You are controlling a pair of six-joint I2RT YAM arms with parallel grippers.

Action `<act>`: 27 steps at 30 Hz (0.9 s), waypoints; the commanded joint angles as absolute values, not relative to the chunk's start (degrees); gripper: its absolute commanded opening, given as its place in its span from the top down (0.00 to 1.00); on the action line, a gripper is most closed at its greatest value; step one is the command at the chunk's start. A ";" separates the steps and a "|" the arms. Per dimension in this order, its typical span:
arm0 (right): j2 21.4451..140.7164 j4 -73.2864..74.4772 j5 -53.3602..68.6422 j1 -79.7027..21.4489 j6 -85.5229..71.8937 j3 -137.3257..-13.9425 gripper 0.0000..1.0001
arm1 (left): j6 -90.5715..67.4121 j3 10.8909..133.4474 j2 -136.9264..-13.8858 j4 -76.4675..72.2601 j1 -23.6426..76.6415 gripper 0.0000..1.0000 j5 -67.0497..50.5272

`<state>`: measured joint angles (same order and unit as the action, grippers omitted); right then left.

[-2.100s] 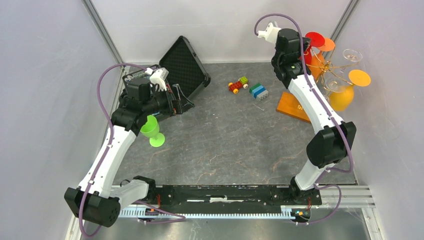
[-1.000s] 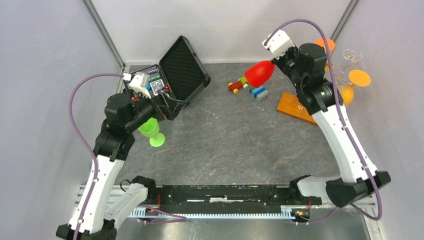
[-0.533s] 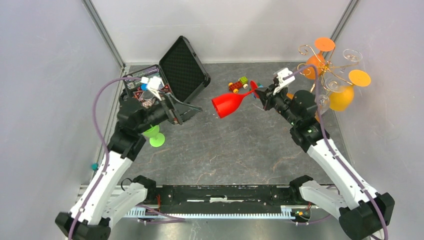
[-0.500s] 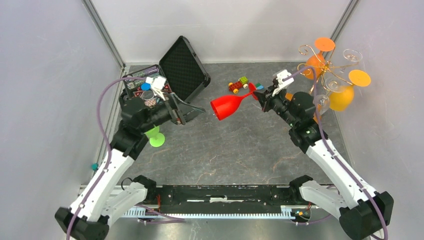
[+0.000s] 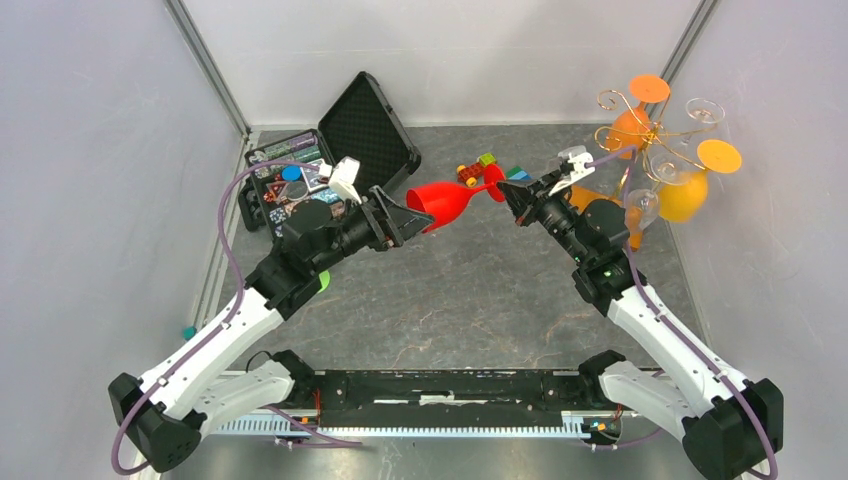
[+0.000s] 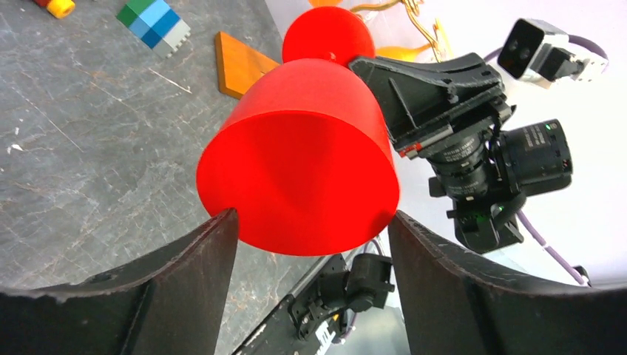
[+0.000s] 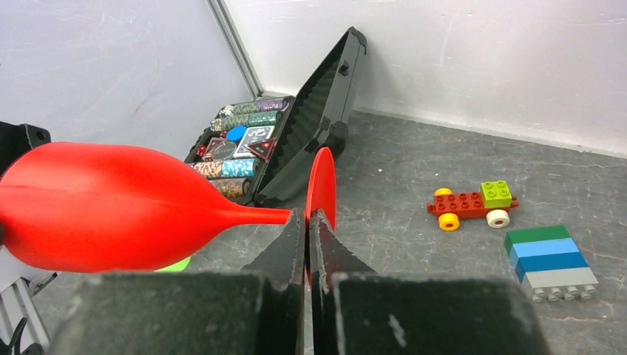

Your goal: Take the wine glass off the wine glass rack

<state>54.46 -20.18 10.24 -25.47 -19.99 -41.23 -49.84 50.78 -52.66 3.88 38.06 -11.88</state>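
A red wine glass [image 5: 445, 203] hangs level in the air over the middle of the table, bowl to the left, foot to the right. My right gripper [image 7: 307, 214] is shut on the edge of its flat foot [image 7: 322, 185]. My left gripper [image 6: 310, 222] is open, one fingertip on each side of the bowl's rim [image 6: 303, 170]. The wine glass rack [image 5: 650, 130], gold wire on a wooden base [image 6: 244, 63], stands at the far right. Orange glasses [image 5: 685, 195] and clear glasses [image 5: 640, 205] hang on it.
A black hinged case [image 5: 365, 125] with poker chips lies open at the far left. A green glass [image 5: 322, 282] peeks out from under my left arm. A toy car [image 7: 469, 203] and a stack of coloured blocks [image 7: 551, 262] lie on the table behind the red glass.
My right arm carried the red glass from the rack toward the middle and turned it level. My left arm left the green glass and swung right, up to the bowl; its jaws narrowed a little.
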 commanded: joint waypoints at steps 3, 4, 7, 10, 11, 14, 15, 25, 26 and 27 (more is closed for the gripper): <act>54.23 -24.43 9.55 -25.65 -22.11 -40.56 1.00 | -52.54 50.59 -53.70 -3.25 39.18 0.30 -8.29; 54.19 -24.52 9.34 -25.66 -22.07 -40.23 1.00 | -52.79 50.58 -53.78 -3.69 39.26 0.31 -8.36; 54.56 -24.46 9.36 -25.72 -22.15 -39.65 1.00 | -52.84 51.02 -54.41 -4.34 39.44 0.34 -8.79; 55.08 -24.48 9.97 -25.75 -22.67 -39.33 1.00 | -52.69 51.46 -55.51 -5.16 39.74 0.38 -9.64; 55.29 -24.46 10.16 -25.82 -22.87 -39.22 1.00 | -52.48 51.65 -56.00 -5.19 39.79 0.39 -9.82; 55.96 -23.84 10.80 -25.94 -22.87 -39.37 1.00 | -52.47 52.11 -56.90 -5.19 40.07 0.46 -10.28; 56.15 -23.36 11.08 -26.01 -22.70 -39.50 1.00 | -52.39 52.20 -57.10 -5.19 40.17 0.48 -10.29; 58.38 -20.10 11.95 -26.61 -20.58 -40.43 1.00 | -51.37 53.27 -58.75 -3.91 41.02 0.78 -10.48; 58.63 -19.91 11.95 -26.62 -20.51 -40.60 1.00 | -51.04 53.26 -58.67 -3.59 41.04 0.82 -10.13; 58.83 -19.29 11.95 -26.63 -20.39 -40.90 1.00 | -50.57 53.24 -58.47 -3.17 41.09 0.88 -9.74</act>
<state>58.28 -18.72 11.03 -26.24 -21.23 -39.51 -51.57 50.72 -58.78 -2.09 40.66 -10.59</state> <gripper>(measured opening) 0.011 0.205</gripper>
